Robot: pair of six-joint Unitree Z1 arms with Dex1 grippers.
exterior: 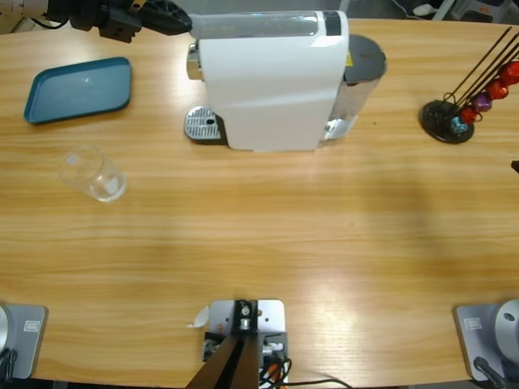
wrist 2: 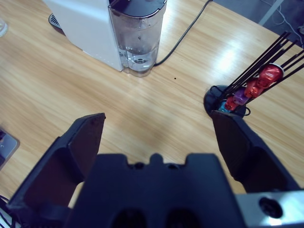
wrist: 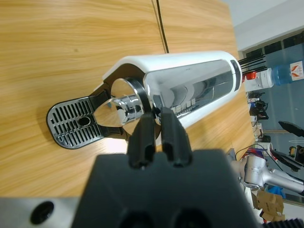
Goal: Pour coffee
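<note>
Two grippers to log. Nearest your side of the high view the wooden table is bare planks. Next out, left of centre, the clear glass sits alone, well apart from the machine; it looks empty from here and I see no coffee in it or anywhere else, so read the pour as not begun.

Further back, the white coffee machine stands mid-table with its drip tray sticking out on the glass side and nothing on the grate. On the far right, the capsule rack holds red, purple and blue pods. At back left, the teal tray holds nothing.

Left gripper: it enters at the top left corner, just beside the machine's top. Its wrist view shows the jaws pressed together with nothing between them, poised over the chrome brew head above the grate; whether they touch the head I can't say.

Right gripper: jaws spread wide, nothing held, looking across the table at the water tank and the rack; water is low in the tank.

My read: nothing is done so far. You need the glass moved onto the grate, a capsule loaded, brewing, then the pour
</note>
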